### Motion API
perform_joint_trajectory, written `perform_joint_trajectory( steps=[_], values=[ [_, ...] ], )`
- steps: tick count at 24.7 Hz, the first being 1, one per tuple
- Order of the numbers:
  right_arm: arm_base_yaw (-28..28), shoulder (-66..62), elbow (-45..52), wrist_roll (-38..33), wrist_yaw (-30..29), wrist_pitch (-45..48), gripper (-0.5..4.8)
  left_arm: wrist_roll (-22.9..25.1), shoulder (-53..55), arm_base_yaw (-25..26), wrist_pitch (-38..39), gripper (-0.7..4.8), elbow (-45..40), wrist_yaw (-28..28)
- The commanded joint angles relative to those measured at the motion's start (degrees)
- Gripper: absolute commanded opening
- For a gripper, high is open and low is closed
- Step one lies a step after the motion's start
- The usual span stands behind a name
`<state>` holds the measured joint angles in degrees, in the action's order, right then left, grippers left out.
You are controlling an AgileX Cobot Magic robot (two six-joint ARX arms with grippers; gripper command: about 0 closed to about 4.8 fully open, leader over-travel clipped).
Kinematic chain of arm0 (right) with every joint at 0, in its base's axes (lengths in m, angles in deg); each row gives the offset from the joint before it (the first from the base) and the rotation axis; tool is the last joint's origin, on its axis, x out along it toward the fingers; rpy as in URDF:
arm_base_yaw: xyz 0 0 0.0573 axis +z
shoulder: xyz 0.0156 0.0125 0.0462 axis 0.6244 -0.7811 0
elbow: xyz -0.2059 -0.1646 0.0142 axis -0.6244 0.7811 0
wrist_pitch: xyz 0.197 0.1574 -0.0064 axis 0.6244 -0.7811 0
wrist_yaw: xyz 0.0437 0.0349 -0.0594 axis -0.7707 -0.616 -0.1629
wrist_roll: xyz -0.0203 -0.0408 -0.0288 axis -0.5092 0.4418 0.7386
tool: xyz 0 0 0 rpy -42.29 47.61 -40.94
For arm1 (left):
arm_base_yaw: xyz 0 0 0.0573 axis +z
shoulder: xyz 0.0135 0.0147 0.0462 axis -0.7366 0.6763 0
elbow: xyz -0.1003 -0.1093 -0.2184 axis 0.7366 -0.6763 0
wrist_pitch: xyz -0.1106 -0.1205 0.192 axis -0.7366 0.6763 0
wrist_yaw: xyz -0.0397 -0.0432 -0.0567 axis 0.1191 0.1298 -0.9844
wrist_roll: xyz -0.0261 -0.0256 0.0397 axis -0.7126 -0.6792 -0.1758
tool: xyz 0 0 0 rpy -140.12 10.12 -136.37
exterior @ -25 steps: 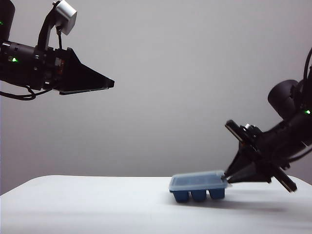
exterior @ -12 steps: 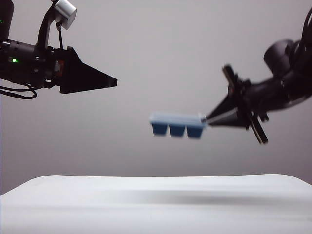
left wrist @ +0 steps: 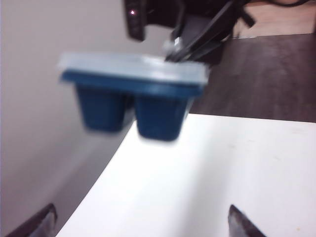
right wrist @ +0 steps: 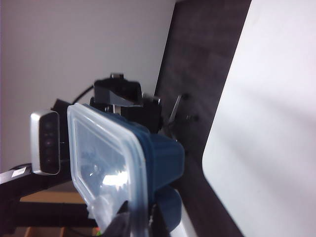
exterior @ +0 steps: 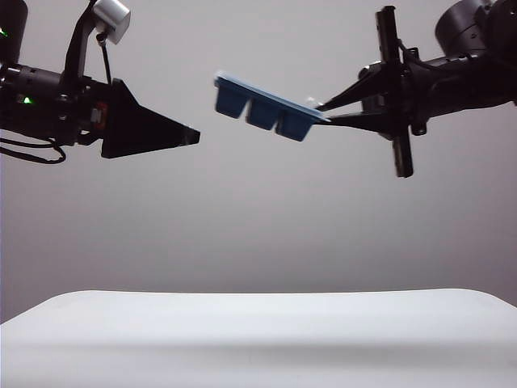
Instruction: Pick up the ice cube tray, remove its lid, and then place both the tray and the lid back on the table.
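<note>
lifted clear of the table (exterior: 258, 331) over the last second, the ice cube tray (exterior: 262, 109) now hangs high in the air right of the left gripper (exterior: 191, 136), tilted with its far-from-grip end raised, and the right gripper (exterior: 323, 111) is clenched on its right end. its lid (right wrist: 106, 163) is still seated on the rim. the left gripper's jaws have spread wide and hold nothing, so the pick-up looks done and pulling the lid off likely comes next.
</note>
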<state>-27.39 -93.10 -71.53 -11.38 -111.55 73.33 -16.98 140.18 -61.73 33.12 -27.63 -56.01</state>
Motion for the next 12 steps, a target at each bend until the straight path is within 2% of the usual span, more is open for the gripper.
perform_joint_trajectory(
  steps=[1,6,8,12],
  values=[
    [2.3,0.2,-0.1,1.2,-0.6,-2.3,-0.07,0.2,-0.2,-1.6,-1.1,4.79,0.2,-0.7],
    [5.1,0.2,0.0,4.4,-0.3,-5.7,-0.07,-0.3,-0.2,-2.2,-1.0,4.79,0.2,-0.1],
    [5.6,0.2,0.0,6.5,2.2,-8.2,-0.07,-2.5,-0.2,-2.3,-1.4,4.79,0.2,-1.0],
    [5.7,0.0,0.0,8.0,3.4,-9.9,-0.07,-5.0,-0.2,-2.6,-1.7,4.79,0.2,-2.5]
  ],
)
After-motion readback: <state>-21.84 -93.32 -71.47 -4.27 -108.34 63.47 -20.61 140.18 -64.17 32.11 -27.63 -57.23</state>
